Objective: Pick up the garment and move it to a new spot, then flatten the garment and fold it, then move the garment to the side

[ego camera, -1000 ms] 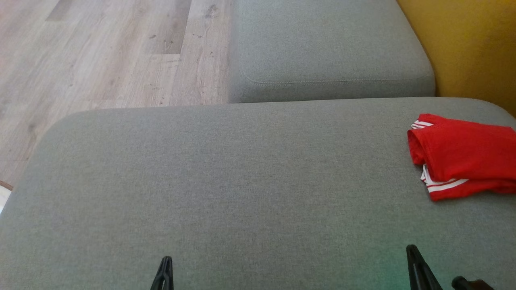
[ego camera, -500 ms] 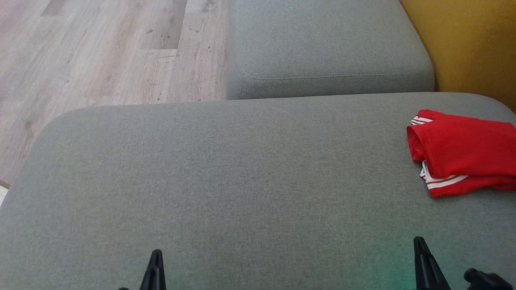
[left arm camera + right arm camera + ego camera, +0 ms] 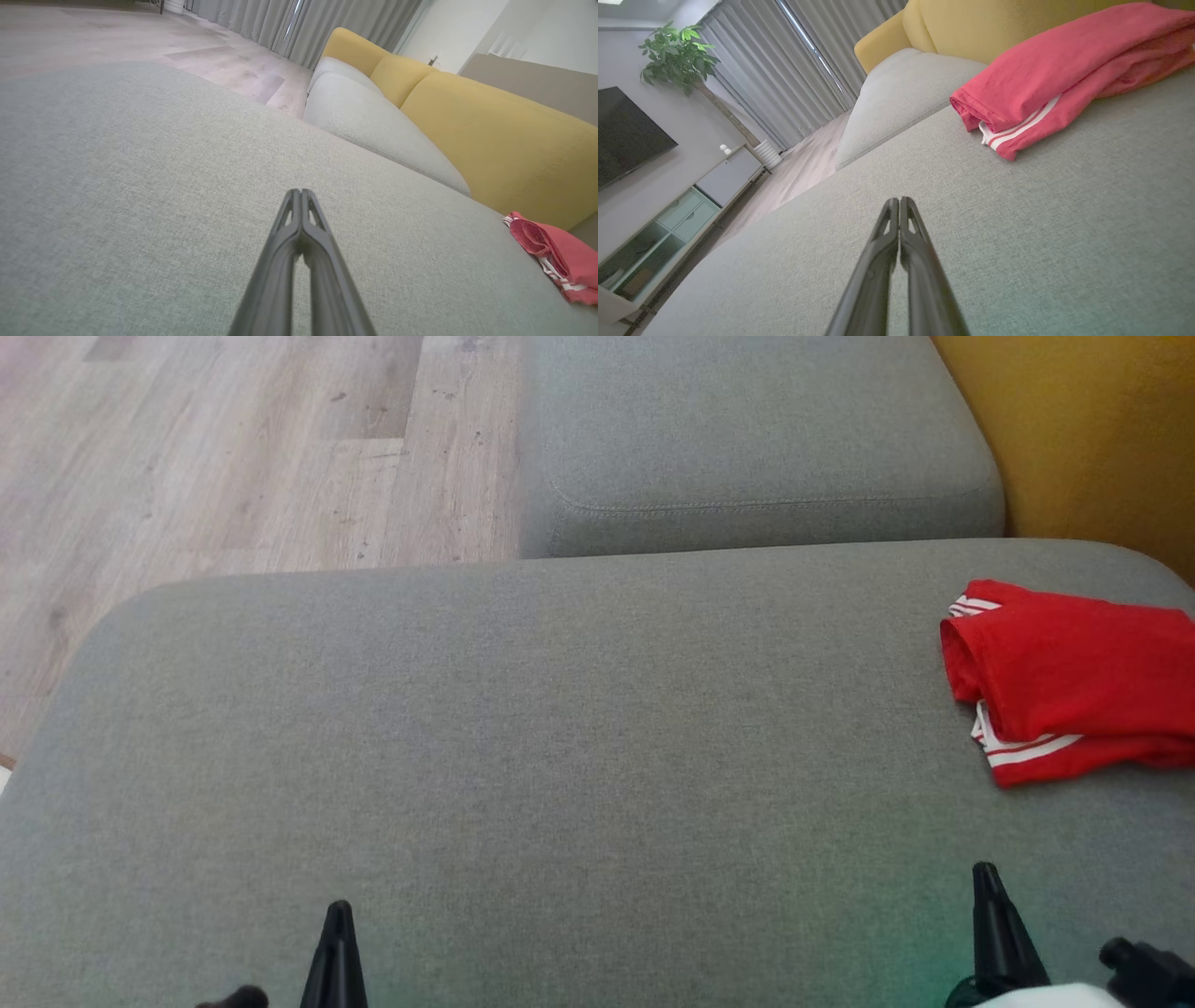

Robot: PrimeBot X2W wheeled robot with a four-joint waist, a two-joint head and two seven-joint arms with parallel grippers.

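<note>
Both pincers are pressed fully shut and hold nothing: the left pincer (image 3: pixel 338 922) sits low at the near left of the grey seat cushion (image 3: pixel 560 756), the right pincer (image 3: pixel 988 887) low at the near right. The red garment (image 3: pixel 1074 677), white stripes showing at its hem, lies as a loosely folded bundle at the far right of that cushion, close by the yellow backrest (image 3: pixel 1092 429). It is well apart from the left pincer and nearer the right one, though touching neither. From where I stand it looks folded and set aside, so the job seems near its end. If so, the sound course is to draw both arms away from the cloth, so nothing snags the top layer. Should it need lifting again, the right pincer must open first.
</note>
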